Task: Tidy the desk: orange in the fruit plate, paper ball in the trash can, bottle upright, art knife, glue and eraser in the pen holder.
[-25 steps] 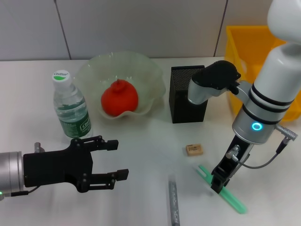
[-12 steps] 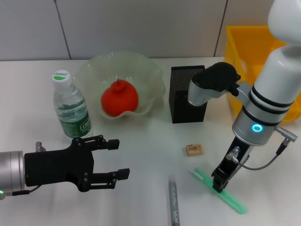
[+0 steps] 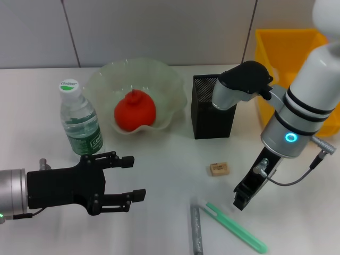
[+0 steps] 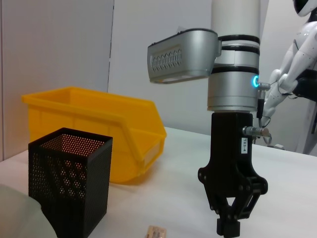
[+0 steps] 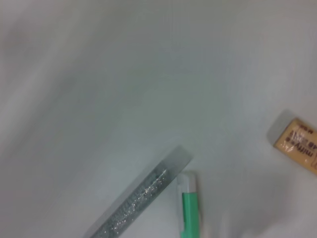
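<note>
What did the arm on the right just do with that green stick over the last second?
The right end effector slid the art knife leftward until its whitish tip reached the glue, then lifted off shut, leaving it on the table. The left end effector stayed open and parked; orange, bottle and eraser did not move.
</note>
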`<state>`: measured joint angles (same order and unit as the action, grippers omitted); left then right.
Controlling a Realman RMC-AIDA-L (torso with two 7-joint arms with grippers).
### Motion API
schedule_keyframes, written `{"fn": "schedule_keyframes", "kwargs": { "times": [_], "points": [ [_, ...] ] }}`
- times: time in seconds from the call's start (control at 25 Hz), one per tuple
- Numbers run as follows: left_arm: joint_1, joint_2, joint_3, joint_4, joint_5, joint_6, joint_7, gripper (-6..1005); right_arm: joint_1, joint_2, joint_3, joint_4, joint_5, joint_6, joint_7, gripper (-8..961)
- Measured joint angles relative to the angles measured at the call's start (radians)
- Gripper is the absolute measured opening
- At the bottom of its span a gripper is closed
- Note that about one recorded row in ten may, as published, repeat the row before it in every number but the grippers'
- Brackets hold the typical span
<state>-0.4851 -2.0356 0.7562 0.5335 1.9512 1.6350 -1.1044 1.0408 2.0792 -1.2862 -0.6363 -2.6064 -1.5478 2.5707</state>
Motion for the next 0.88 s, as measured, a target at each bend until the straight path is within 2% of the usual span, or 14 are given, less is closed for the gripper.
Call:
{"fn": "schedule_keyframes", "kwargs": {
  "times": [0.32,0.56,0.72,0.88],
  "points": [
    [0.0,0.0,0.0,-0.001,0.0,0.0,0.0,799,0.004,0.003,-0.006,-0.008,0.033,-0.029,-0.011,79],
    [0.002,0.0,0.0,-0.001,0.0,-0.007,0.001,799,0.003,0.011,-0.073,-0.003,0.084,-0.015,-0.045,267],
    [0.002,0.0,0.0,-0.001,0.0,-0.007,0.001,799,0.005,0.012,-0.159,0.0,0.125,0.016,-0.043,352],
    [0.002,0.0,0.0,0.001,0.0,-0.005,-0.001,799,0.005,0.012,-0.177,0.001,0.14,0.029,-0.042,437]
  ]
}}
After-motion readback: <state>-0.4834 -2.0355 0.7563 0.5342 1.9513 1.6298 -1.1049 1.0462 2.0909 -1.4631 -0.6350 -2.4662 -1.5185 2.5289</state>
